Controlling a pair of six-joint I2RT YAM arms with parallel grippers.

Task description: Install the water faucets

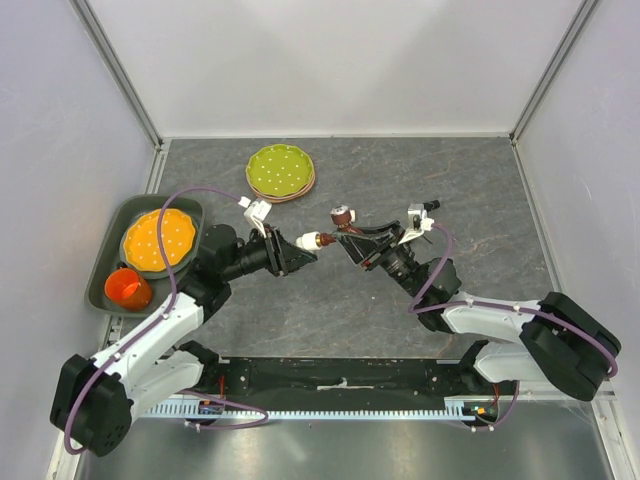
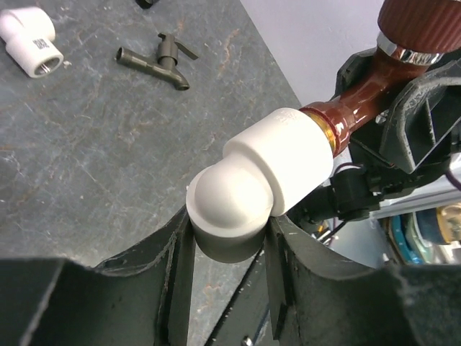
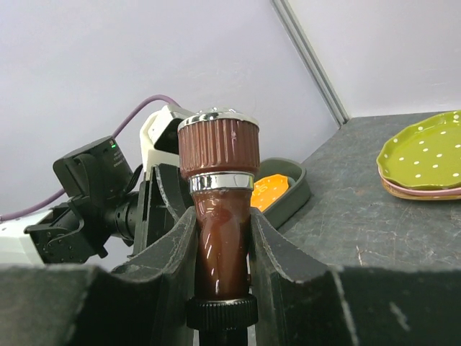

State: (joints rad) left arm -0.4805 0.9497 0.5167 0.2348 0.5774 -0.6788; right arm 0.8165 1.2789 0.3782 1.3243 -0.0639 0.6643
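Elbow fitting (image 2: 263, 184) clamped in left gripper (image 2: 229, 234), reddish-brown faucet (image 3: 218, 180) in right gripper (image 3: 220, 231) (its end hidden inside elbow).

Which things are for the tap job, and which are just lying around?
For the job: reddish-brown faucet, white elbow joined to it, dark grey faucet, spare white elbow.
Just lying about: green plate, orange plate, orange cup.
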